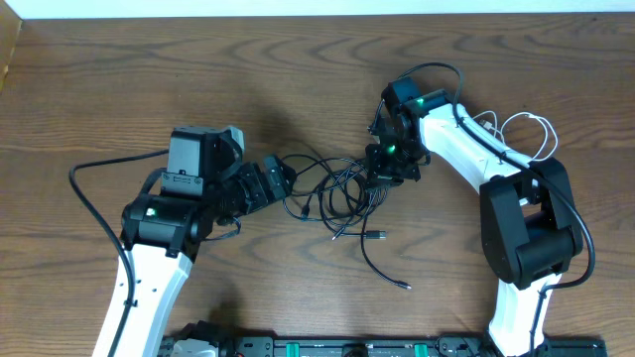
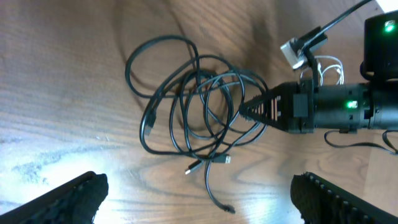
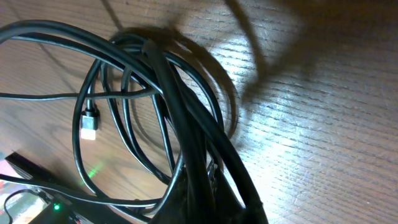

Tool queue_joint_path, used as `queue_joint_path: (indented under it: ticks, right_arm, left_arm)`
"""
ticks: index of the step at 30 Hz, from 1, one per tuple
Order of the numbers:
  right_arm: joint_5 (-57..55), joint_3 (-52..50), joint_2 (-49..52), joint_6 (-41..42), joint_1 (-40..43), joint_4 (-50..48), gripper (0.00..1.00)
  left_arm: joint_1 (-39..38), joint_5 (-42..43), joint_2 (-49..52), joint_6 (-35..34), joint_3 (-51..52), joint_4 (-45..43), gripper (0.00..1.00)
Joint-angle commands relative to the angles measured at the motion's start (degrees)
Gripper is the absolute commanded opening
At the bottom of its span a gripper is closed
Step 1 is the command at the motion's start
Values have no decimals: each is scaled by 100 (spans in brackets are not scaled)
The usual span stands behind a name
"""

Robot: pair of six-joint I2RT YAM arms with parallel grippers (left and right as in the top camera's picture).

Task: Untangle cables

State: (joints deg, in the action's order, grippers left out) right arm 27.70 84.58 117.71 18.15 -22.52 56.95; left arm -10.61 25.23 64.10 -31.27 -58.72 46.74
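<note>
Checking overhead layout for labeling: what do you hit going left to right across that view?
Left gripper, open → black cable tangle → right gripper, shut on the tangle's right edge → white cable loops, far right.

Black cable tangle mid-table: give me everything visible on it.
Thin, glossy black cables, rubbery-looking, looped over one another in a loose knot, flat on the wooden table between the arms. Several small plug ends stick out, some metal-tipped; one tail trails toward the near edge. The right gripper looks shut on strands at the tangle's right side; the left gripper is open beside it.
</note>
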Motion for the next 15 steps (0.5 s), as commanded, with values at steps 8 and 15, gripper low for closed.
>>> queue_joint_path:
  ticks: [8,15]
  right_arm:
    - [1300,-9,4,-944,-22,4,1]
    - [1333,-9,4,-1491,-175,24,1]
  left_arm:
    - [-201,66,417,275,-74,79,93]
    - [-203,127,992,273,-74,81,88]
